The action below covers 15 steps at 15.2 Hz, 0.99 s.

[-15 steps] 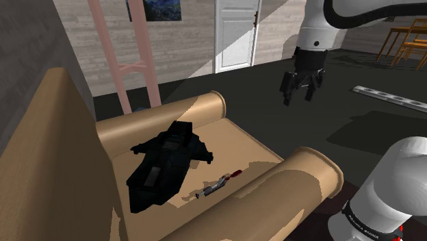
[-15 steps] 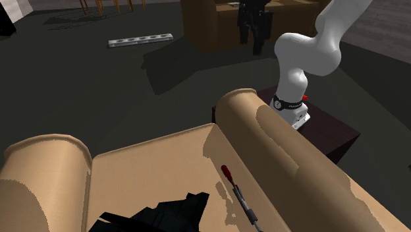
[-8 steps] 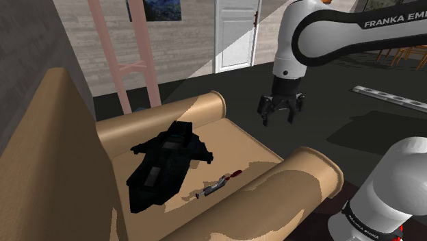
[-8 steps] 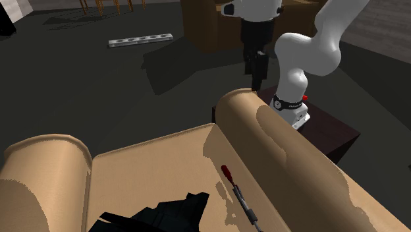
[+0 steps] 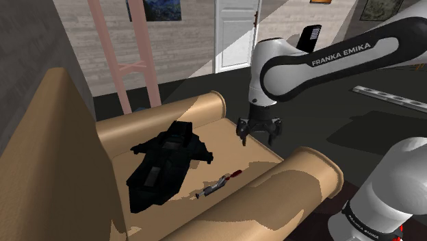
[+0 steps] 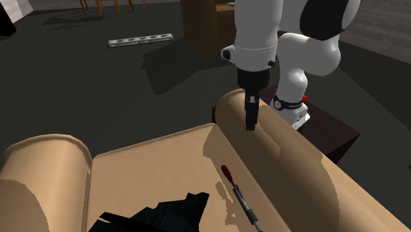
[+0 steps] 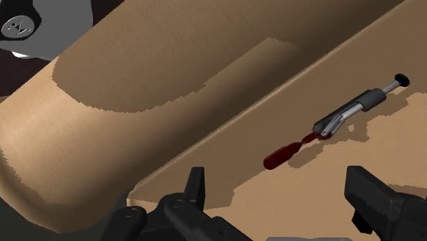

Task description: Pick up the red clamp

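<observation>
Around the rig you have a house room: a dark floor (image 5: 321, 109), a pale plank wall (image 5: 191, 41) with a white door (image 5: 236, 34) and a dark blue picture (image 5: 154, 8), and a pink ladder-like frame (image 5: 126, 65) standing against that wall. A long grey strip (image 6: 140, 41) with holes lies on the floor, and a brown piece of furniture (image 6: 201, 26) stands beyond it in the second exterior view.

Work surface: a tan sofa (image 5: 226, 137) with a flat seat between two rolled armrests and a high back at the shoulder view's left. Light and shade fall over seat and armrest in patches (hard-edged, blotchy). The near armrest (image 6: 283, 145) lies between the seat and the dark stand (image 6: 332, 135).

Your white arm (image 5: 270, 61) arches over that armrest with the hand pointing down.

A black angular object (image 5: 167, 164) lies on the middle of the seat, toward the back (what it is cannot be told).

Your gripper (image 5: 259, 137) hangs over the seat's edge beside the near armrest, touching nothing. Its fingers (image 7: 195, 188) stand well apart with nothing clasped.

The clamp (image 7: 335, 120) lies flat on the seat, along the foot of the near armrest and clear of the black object. Its red handle (image 5: 235, 172) is the end nearer the gripper; the grey and black shaft runs on away from it. Clamp and fingertips are apart.
</observation>
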{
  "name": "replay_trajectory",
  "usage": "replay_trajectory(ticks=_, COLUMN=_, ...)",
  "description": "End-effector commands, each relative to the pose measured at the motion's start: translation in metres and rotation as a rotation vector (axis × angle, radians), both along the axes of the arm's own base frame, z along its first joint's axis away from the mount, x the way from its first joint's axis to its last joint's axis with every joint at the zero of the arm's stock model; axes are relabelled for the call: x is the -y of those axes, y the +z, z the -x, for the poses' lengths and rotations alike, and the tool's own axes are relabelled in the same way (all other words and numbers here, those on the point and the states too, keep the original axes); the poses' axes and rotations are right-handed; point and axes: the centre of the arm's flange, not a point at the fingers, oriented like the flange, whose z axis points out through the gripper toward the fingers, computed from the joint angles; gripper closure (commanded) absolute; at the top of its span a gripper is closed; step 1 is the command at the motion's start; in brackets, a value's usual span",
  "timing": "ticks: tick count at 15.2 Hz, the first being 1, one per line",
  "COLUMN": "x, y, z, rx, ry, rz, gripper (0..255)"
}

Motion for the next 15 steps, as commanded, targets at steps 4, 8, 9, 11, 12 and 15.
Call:
replay_trajectory(ticks=4, x=-0.027, y=-0.057, z=-0.029, rx=-0.024, ry=-0.138, rz=-0.002, gripper=0)
replay_trajectory(ticks=8, x=-0.046, y=-0.101, z=-0.052, rx=-0.045, ry=-0.246, rz=-0.002, gripper=0)
replay_trajectory(ticks=9, x=-0.05, y=-0.112, z=-0.058, rx=-0.05, ry=-0.273, rz=-0.002, gripper=0)
replay_trajectory(ticks=11, x=-0.059, y=-0.134, z=-0.071, rx=-0.06, ry=-0.327, rz=-0.002, gripper=0)
replay_trajectory(ticks=12, x=-0.063, y=-0.145, z=-0.077, rx=-0.065, ry=-0.354, rz=-0.003, gripper=0)
replay_trajectory(ticks=15, x=-0.068, y=-0.166, z=-0.086, rx=-0.072, ry=-0.394, rz=-0.003, gripper=0)
